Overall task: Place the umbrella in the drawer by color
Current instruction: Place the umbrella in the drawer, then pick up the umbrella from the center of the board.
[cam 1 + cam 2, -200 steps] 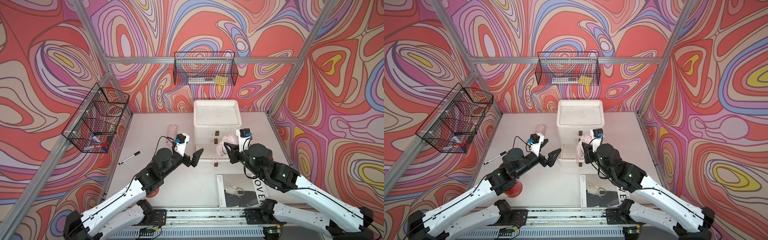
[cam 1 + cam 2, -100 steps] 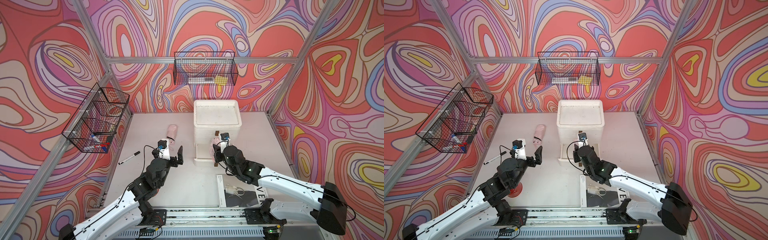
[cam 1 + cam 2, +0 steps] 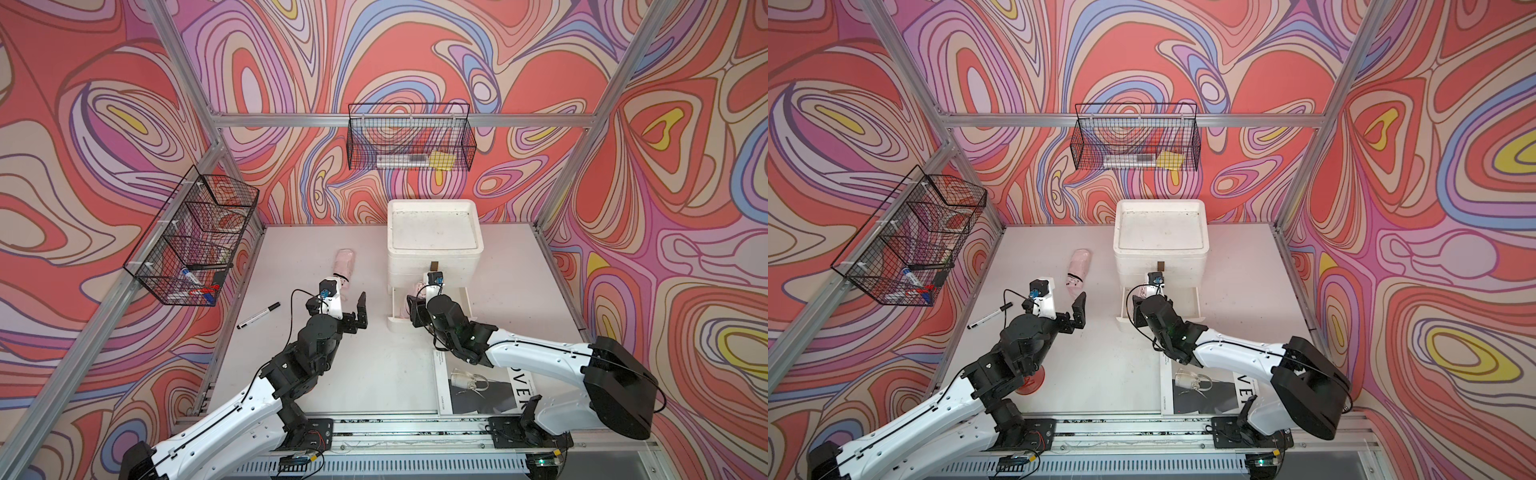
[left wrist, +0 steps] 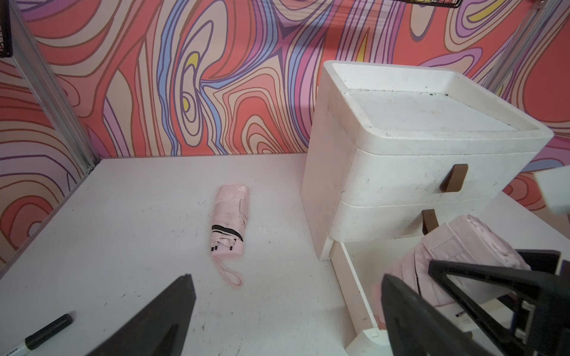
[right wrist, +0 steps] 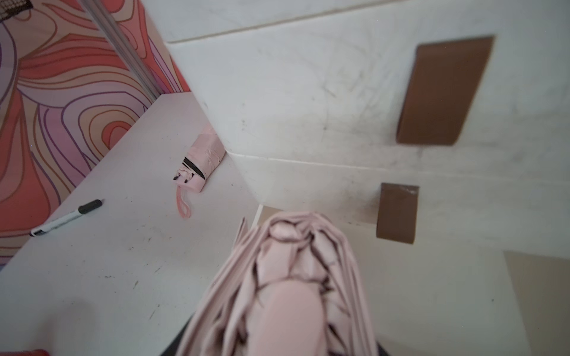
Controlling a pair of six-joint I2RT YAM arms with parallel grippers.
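The right arm has dropped lower: the right claw (image 3: 415, 301) has brought the folded pale-pink fabric umbrella (image 5: 287, 286) into the open bottom drawer (image 4: 348, 277) of the white plastic cabinet (image 3: 434, 203) (placement looks nearly done). Whether it grips, I cannot tell. The umbrella lies along the drawer's depth, tip cabinetward and tilted up. The left claw (image 4: 288, 277) gapes wide over the bench (image 4: 123, 215).
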